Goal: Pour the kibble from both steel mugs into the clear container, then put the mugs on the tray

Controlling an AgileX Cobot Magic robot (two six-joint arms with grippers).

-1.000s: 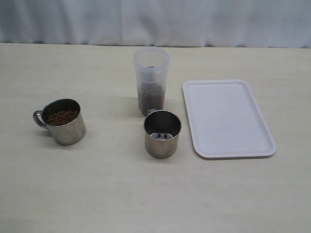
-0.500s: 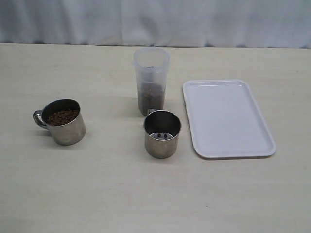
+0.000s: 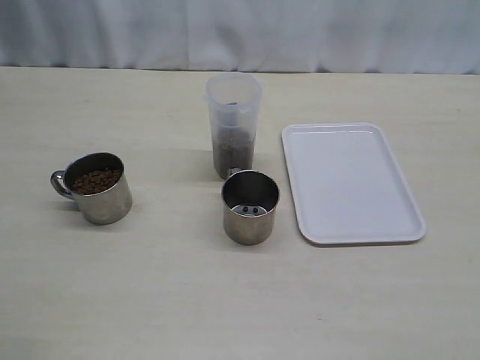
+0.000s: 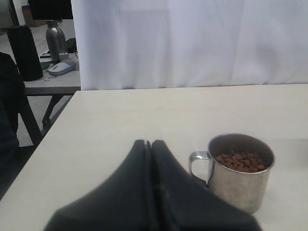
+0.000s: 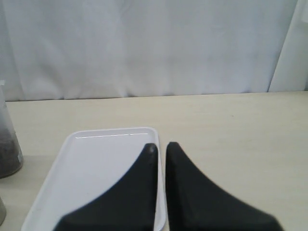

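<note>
The right tool (image 5: 161,146) hides part of the tray (image 5: 96,168); the clear container (image 5: 7,149) is cut off by the right wrist picture's edge.

- Two steel mugs (image 3: 98,196) (image 3: 250,216).
- One clear container (image 3: 233,120).
- One tray (image 3: 352,187).
- Two tools: left tool (image 4: 149,143), right tool (image 5: 161,146).
- Two kibble pellets (image 3: 245,209) in the mug farther from the left tool.

Pale wood-grain table (image 3: 150,300) bearing two steel mugs (image 3: 96,187) (image 3: 250,207), a clear container (image 3: 233,124) and a white tray (image 3: 351,184).
</note>
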